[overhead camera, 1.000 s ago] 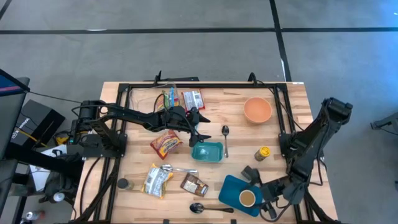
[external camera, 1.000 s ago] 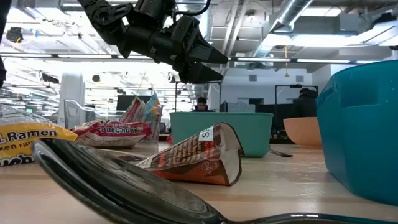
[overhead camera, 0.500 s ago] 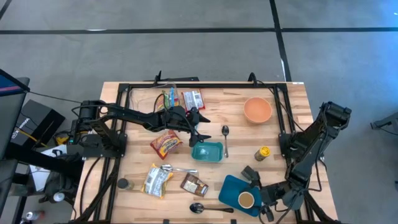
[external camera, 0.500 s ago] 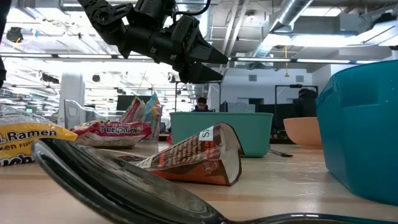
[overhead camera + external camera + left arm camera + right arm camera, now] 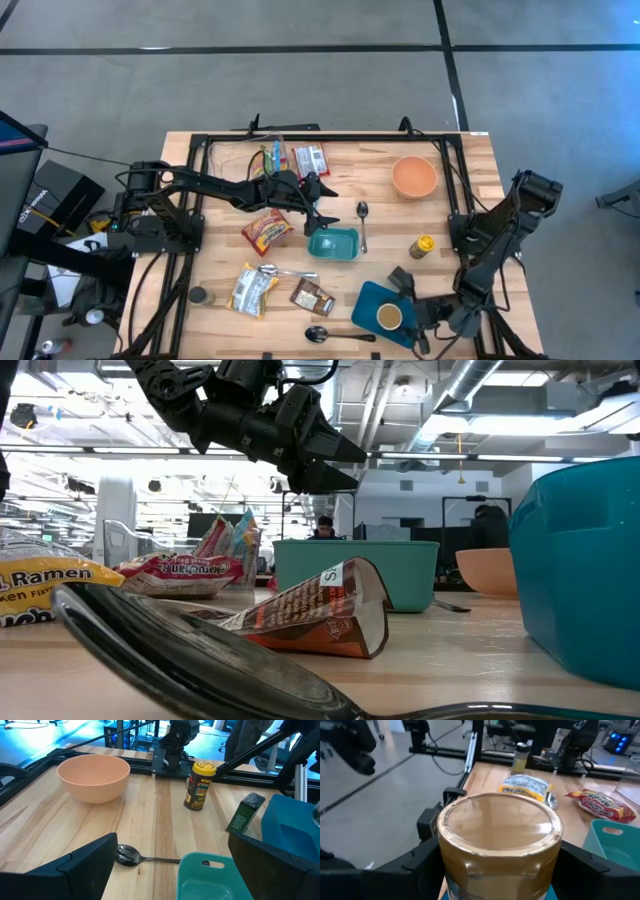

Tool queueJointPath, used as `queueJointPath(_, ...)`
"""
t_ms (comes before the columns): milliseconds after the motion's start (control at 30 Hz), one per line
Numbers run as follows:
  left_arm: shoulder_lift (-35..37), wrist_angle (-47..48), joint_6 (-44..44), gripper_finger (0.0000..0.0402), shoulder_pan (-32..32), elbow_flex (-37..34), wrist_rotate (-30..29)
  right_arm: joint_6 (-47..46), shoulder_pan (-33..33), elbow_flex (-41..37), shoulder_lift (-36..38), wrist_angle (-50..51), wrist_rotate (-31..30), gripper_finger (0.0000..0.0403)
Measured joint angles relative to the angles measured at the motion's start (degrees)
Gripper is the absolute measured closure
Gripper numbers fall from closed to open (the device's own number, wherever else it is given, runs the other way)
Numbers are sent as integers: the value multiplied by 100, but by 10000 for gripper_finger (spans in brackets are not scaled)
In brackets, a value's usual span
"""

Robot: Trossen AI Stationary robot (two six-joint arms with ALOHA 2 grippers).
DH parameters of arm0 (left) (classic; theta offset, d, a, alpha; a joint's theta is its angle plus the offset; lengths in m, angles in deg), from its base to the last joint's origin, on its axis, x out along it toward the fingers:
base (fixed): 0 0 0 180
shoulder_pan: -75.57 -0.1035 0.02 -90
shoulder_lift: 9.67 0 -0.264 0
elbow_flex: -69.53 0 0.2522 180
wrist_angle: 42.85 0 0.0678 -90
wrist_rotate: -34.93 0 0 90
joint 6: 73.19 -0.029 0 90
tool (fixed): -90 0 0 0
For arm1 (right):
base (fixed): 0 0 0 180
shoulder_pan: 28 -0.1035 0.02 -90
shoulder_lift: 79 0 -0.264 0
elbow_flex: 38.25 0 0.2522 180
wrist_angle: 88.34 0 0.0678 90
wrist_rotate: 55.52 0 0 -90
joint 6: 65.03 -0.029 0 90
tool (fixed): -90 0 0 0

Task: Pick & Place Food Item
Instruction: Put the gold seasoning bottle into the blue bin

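A jar with a gold lid point(image 5: 388, 317) sits upright over the blue container point(image 5: 368, 300) near the table's front right, and my right gripper point(image 5: 398, 320) is shut on it. In the right wrist view the jar point(image 5: 500, 845) fills the space between the two fingers. My left gripper point(image 5: 320, 210) hangs open and empty above the small teal tub point(image 5: 334, 243) at mid table; the low view shows it point(image 5: 330, 465) well above the tub point(image 5: 355, 572). A red packet point(image 5: 267, 231), a ramen pack point(image 5: 252, 288) and a brown packet point(image 5: 312, 297) lie flat on the wood. My right gripper pinches the jar's round wall just below the lid point(image 5: 445, 855), one finger point(image 5: 427, 852) on each side. The fingers come almost level from the table's front right. The jar is upright over the blue container; I cannot tell if its bottom rests there.
An orange bowl point(image 5: 414, 177) stands at the far right. A yellow-capped bottle point(image 5: 424, 246) and a small green box point(image 5: 402, 277) stand near the right arm. Spoons lie beside the tub point(image 5: 362, 222) and at the front edge point(image 5: 322, 334). Snack packs point(image 5: 292, 159) lie at the back.
My right gripper, still holding the jar, has sunk a little and shifted toward the table's left over the blue container, tipping its wrist slightly. The jar has stayed upright.
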Motion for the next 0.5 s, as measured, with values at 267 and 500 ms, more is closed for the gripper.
queueJointPath(267, 0, -2, 2, 27, -2, 0, 2, 136, 141, -828, 3, -1563, 23, 121)
queueJointPath(500, 0, 0, 0, 27, -1, 0, 1, 106, 263, -938, -79, -1799, 191, 122)
